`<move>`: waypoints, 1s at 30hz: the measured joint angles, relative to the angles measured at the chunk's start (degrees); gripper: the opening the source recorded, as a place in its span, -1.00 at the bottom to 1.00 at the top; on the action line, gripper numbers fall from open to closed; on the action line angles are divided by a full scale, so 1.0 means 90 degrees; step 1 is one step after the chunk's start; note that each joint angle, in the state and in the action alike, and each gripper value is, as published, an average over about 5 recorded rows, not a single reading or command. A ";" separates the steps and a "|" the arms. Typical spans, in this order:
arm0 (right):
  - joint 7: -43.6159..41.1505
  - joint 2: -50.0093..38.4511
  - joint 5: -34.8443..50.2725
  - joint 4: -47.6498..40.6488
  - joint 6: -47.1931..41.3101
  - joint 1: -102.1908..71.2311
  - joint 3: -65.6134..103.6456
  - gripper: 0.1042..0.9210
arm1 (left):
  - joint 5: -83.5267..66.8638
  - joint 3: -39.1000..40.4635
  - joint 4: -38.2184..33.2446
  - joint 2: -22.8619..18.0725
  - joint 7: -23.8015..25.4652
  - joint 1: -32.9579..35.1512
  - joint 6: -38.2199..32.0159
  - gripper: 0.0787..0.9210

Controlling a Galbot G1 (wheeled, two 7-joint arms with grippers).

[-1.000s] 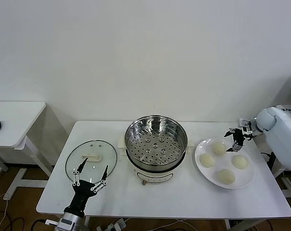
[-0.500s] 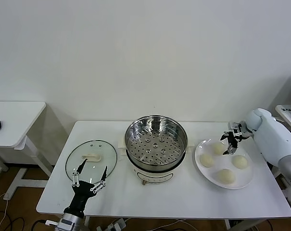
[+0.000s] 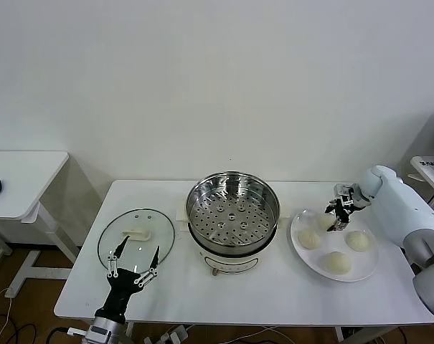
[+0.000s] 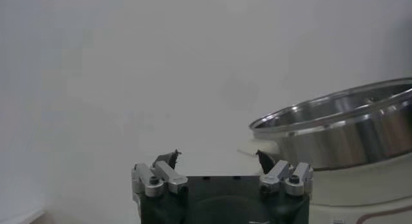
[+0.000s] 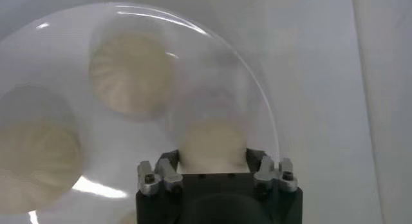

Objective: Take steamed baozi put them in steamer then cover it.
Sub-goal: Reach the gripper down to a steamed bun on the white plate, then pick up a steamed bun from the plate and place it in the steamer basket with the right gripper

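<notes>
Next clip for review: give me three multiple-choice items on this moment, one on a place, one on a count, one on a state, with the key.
1. Where does the round clear glass lid lie?
A. On the steamer
B. On the table, on the steamer's left
C. On the plate

2. How many cream-white round buns are on the flat white plate?
A. Two
B. Four
C. Six

3. What is inside the shiny steel steamer basket?
A. Nothing
B. One bun
C. The lid

Key: 1 B, the lid lies flat near the left pincer. 2 B, four show, one under the right pincer. 3 A, its perforated bottom is bare.
</notes>
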 measured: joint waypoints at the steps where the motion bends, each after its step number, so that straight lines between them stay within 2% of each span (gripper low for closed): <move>1: -0.0015 -0.0025 0.0024 0.0055 0.0012 0.0019 -0.0032 0.33 | -0.0001 0.0002 -0.0010 0.0000 -0.0003 0.0002 0.0003 0.77; 8: -0.0186 -0.0423 0.0368 0.0921 0.0273 0.0368 -0.0511 0.33 | -0.0008 0.0042 -0.0086 0.0007 -0.0014 -0.0001 0.0030 0.77; 16: -0.0331 -0.0736 0.0923 0.2358 0.1104 0.1452 -0.1579 0.34 | -0.0010 0.0105 -0.0135 0.0009 -0.0030 -0.0002 0.0035 0.77; 24: -0.0402 -0.0430 0.1204 0.3613 0.2050 0.2591 -0.2651 0.34 | -0.0013 0.0123 -0.0223 0.0008 -0.0047 0.0045 0.0021 0.77; 30: -0.0412 -0.0015 0.1133 0.4195 0.2513 0.2940 -0.3129 0.34 | -0.0016 0.0116 -0.0245 -0.0007 -0.0062 0.0067 -0.0005 0.77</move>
